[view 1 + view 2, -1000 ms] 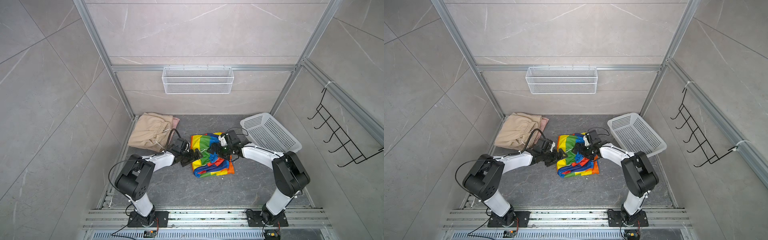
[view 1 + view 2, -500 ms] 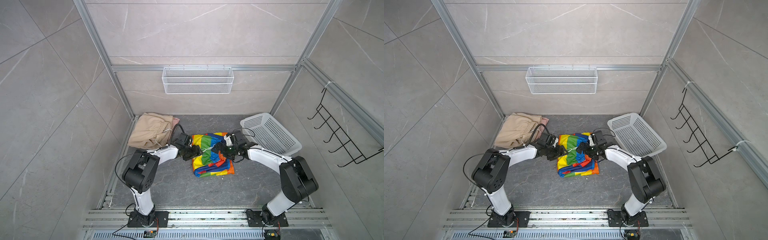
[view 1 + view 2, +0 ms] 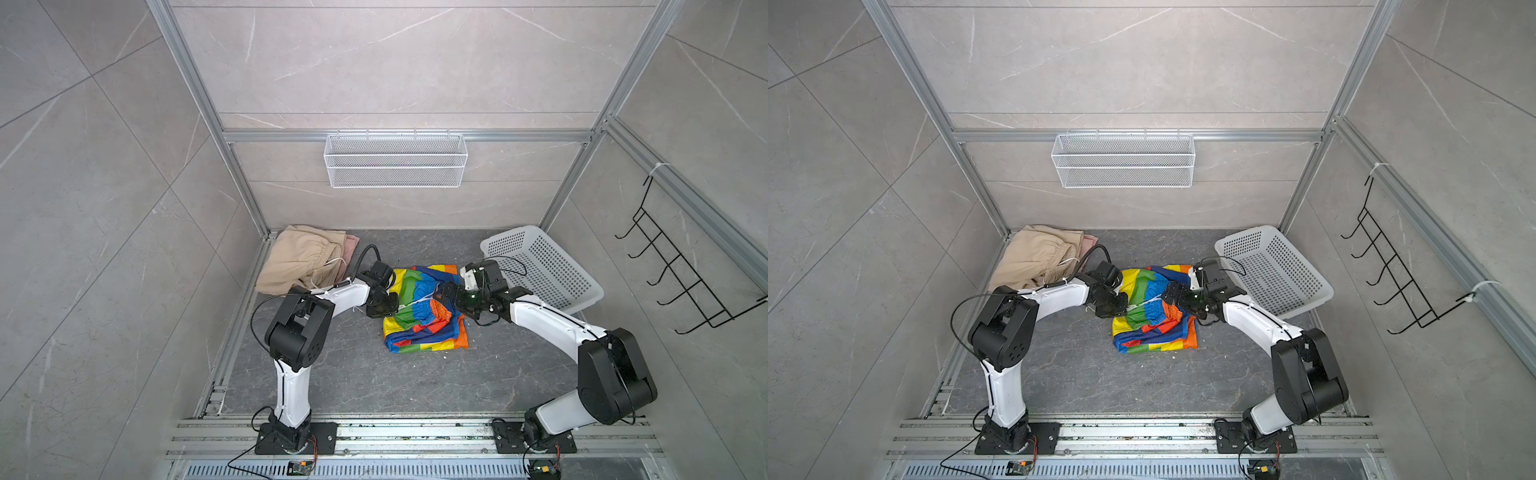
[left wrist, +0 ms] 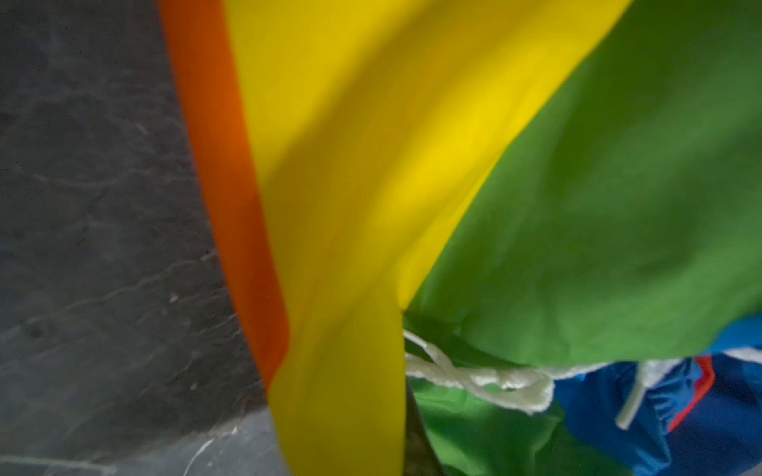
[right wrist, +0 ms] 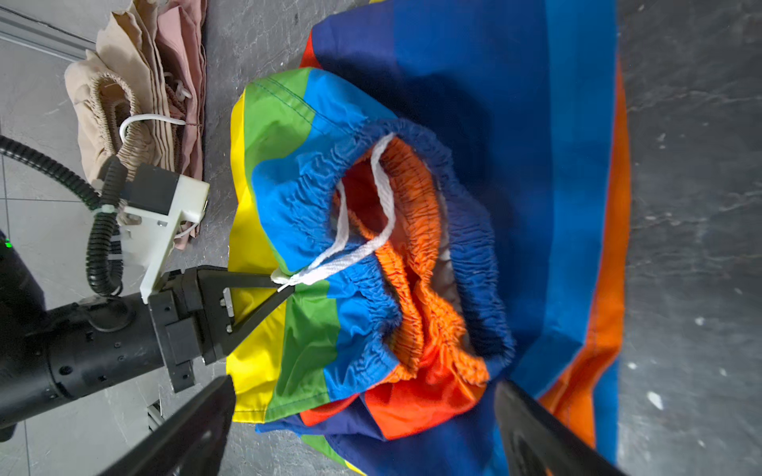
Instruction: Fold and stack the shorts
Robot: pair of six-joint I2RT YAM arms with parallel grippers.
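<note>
**Item 1. Beige shorts** [image 3: 301, 259]. At 10 o'clock on the dark floor [image 3: 374, 382], in the corner. They lie in flat layers on top of item 2. Judged folded and placed.

**Item 2. Salmon-pink shorts** [image 3: 352, 243]. Under item 1, with only a strip showing on its 3 o'clock side. Judged folded; most of the garment is hidden.

**Item 3. Rainbow-striped shorts** [image 3: 424, 328]. At the centre of the floor, apart from the pile. They are rumpled, and the elastic waistband [image 5: 297, 214] gapes so the orange inside shows. The white drawstring [image 5: 354, 255] runs out toward 9 o'clock. Folded but not yet stacked.

**Item 4. Left gripper** [image 5: 284, 283]. At the 9 o'clock edge of item 3, low over the cloth. It is clenched, and its tips meet on the drawstring's end beside the waistband. Whether cloth is pinched along with the cord cannot be told.

**Item 5. Right gripper** [image 5: 365, 381]. On the 3 o'clock side of item 3. It is released, with the jaws spread wide to either side of the bunched waistband and nothing between them pinched.

**Item 6. White basket** [image 3: 540, 266]. At 2 o'clock, just beside item 5. Not part of the stack.

**Progress.** Two of the three shorts are judged done. What is left is to carry item 3 to the pile at 10 o'clock. A hold on the cord alone would likely tighten the waistband rather than lift the cloth.
</note>
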